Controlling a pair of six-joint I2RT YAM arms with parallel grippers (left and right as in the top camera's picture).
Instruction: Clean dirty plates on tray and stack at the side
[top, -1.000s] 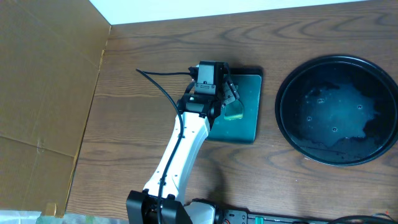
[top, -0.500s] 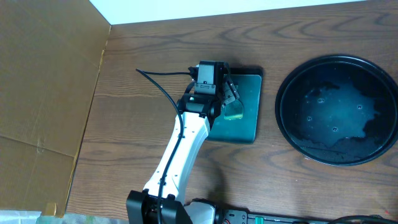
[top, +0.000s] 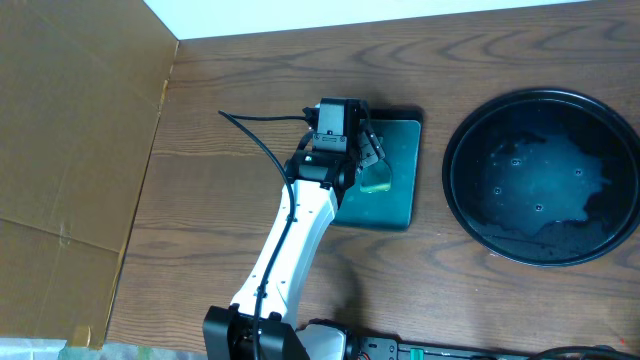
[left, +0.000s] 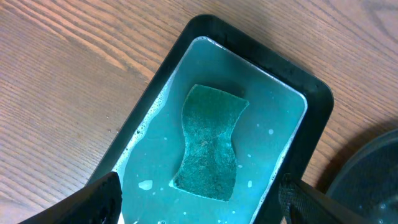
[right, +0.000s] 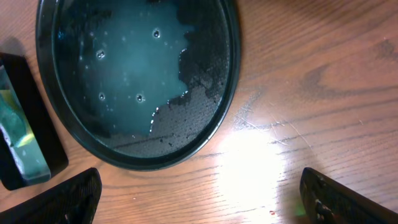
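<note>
The round black tray (top: 452, 195) lies at the right of the table with only a wet, soapy film on its bottom; the right wrist view shows the same tray (right: 232, 74) holding nothing. The dirty plates are out of view. My left gripper (top: 372, 160) hovers open over a small rectangular teal tray (top: 398, 205). In the left wrist view a green sponge (left: 211, 146) lies in that tray's water, ahead of the left gripper (left: 202, 200) and untouched. My right gripper (right: 202, 199) stands open above bare wood just beside the round tray's rim.
Brown cardboard (top: 70, 130) covers the left of the scene, and a white surface (top: 400, 15) borders the table's far edge. The rectangular tray's dark rim (left: 245, 53) stands a little apart from the round tray. A black cable (top: 255, 135) trails from the left arm.
</note>
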